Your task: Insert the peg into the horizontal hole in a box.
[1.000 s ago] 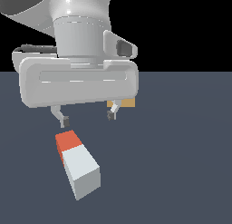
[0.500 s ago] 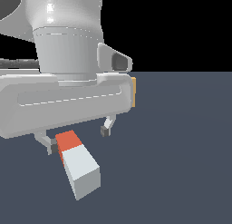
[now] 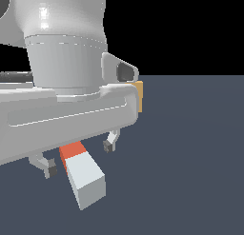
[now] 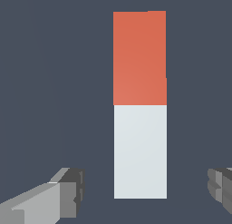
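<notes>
The peg [image 3: 82,173] lies flat on the dark floor, its orange-red end [image 3: 70,151] pointing away under the hand and its white-grey end nearest the exterior camera. In the wrist view the peg [image 4: 139,128] runs lengthwise, with its white end lying between the fingers. My gripper [image 3: 79,157] is open and hangs over the peg, one fingertip [image 3: 50,169] on each side, neither touching it. Only a tan sliver of the box [image 3: 138,95] shows behind the hand. The hole is hidden.
The arm's large white hand [image 3: 66,112] fills the upper part of the exterior view's left and blocks what lies behind it. A plain dark grey floor [image 3: 190,158] stretches around the peg.
The hand has come lower and nearer the exterior camera, shifting towards that view's left, and now covers nearly all of the box. The fingers stay open. The peg has not moved.
</notes>
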Motion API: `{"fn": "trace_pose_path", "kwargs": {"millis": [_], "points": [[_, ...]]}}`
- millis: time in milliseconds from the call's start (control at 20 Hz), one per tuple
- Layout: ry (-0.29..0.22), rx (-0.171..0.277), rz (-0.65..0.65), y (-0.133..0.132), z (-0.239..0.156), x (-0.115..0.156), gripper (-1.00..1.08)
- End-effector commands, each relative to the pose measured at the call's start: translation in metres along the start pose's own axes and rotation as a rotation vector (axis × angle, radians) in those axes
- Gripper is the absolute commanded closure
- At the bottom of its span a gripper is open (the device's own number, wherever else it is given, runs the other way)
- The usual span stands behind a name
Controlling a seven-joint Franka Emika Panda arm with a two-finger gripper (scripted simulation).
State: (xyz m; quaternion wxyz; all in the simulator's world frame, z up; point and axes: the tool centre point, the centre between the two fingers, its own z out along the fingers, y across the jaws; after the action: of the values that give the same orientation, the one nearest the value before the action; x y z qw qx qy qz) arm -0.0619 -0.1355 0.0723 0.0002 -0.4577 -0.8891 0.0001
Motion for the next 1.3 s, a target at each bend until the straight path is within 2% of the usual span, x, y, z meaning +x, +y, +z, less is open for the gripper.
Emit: {"fn": "trace_pose_path", "kwargs": {"millis": [0, 250, 650, 950, 1000, 1250], "points": [[0.0, 0.0, -0.005, 0.0, 0.0, -0.001, -0.92], [0.0, 0.0, -0.002, 0.0, 0.006, -0.001, -0.92], [0.0, 0.0, -0.005, -0.001, 0.041, 0.0, -0.92], [0.0, 0.0, -0.005, 0.0, 0.051, -0.001, -0.92], [0.0, 0.0, -0.005, 0.0, 0.051, -0.001, 1.08], [0.0, 0.0, -0.005, 0.0, 0.051, -0.001, 1.08]]}}
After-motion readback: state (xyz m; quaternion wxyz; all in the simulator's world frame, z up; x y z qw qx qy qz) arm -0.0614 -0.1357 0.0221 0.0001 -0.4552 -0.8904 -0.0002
